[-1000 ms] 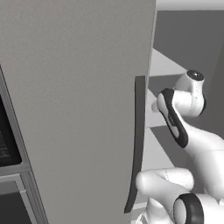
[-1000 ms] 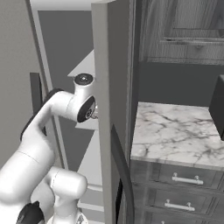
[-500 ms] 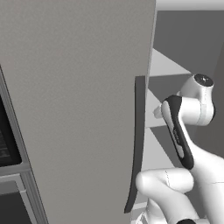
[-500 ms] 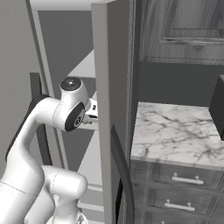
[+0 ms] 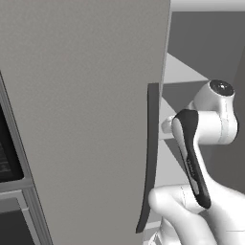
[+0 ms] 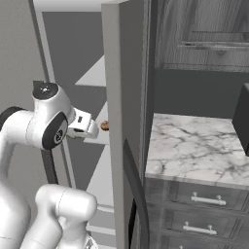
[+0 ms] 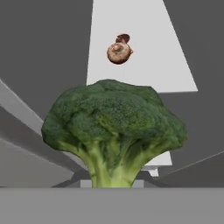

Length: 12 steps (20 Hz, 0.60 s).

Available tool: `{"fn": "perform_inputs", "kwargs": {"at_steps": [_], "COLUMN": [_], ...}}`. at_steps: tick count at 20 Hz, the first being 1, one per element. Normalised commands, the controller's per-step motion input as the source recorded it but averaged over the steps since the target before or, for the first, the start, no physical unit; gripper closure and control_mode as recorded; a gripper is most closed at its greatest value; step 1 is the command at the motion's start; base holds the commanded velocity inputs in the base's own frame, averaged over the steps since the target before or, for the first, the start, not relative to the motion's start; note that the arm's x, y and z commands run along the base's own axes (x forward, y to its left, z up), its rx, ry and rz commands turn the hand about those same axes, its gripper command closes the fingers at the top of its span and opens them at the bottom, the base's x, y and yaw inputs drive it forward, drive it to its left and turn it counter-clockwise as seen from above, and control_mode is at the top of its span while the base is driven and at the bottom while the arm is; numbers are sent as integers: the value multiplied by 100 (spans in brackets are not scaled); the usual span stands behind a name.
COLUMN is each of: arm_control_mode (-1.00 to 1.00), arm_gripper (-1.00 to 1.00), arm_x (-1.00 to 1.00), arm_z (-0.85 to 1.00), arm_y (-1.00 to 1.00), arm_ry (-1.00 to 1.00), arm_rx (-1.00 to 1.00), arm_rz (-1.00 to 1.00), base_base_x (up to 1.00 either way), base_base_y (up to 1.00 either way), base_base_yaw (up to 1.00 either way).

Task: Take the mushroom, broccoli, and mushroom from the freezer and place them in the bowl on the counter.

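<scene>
The broccoli (image 7: 114, 127), a dark green floret on a pale stalk, looms close in the hand view, stalk down between the fingers of my gripper (image 7: 111, 184), which is shut on it. Behind it a brown mushroom (image 7: 119, 51) lies on a white shelf (image 7: 135, 65) of the freezer (image 6: 119, 97). In the right base view my gripper (image 6: 93, 129) is just left of the open door's edge, with the mushroom (image 6: 104, 126) as a small brown spot beside it. The counter (image 6: 194, 151) lies right of the freezer.
The freezer's grey door (image 5: 86, 119) with its dark bar handle (image 5: 150, 158) stands close on the left of my arm. Dark drawers (image 6: 204, 199) sit under the counter, upper cabinets (image 6: 204, 34) hang above it, and a black box (image 6: 241, 119) stands at its right.
My arm has drawn back out of the freezer, the elbow swinging outward, and the hand has moved away from the shelf with the broccoli still held.
</scene>
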Motion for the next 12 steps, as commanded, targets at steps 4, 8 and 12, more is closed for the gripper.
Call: {"fn": "perform_inputs", "kwargs": {"at_steps": [4,8,12], "arm_control_mode": [-100,-100,-100], "arm_gripper": [100,100,100], "arm_x": [-68,-30,-36], "arm_z": [38,21,8], "arm_y": [39,5,0], "arm_ry": [0,-1,0], "arm_rx": [0,0,0], "arm_rz": [0,0,0], "base_base_x": [0,0,0], "base_base_y": [0,0,0], "base_base_yaw": [0,0,0]}}
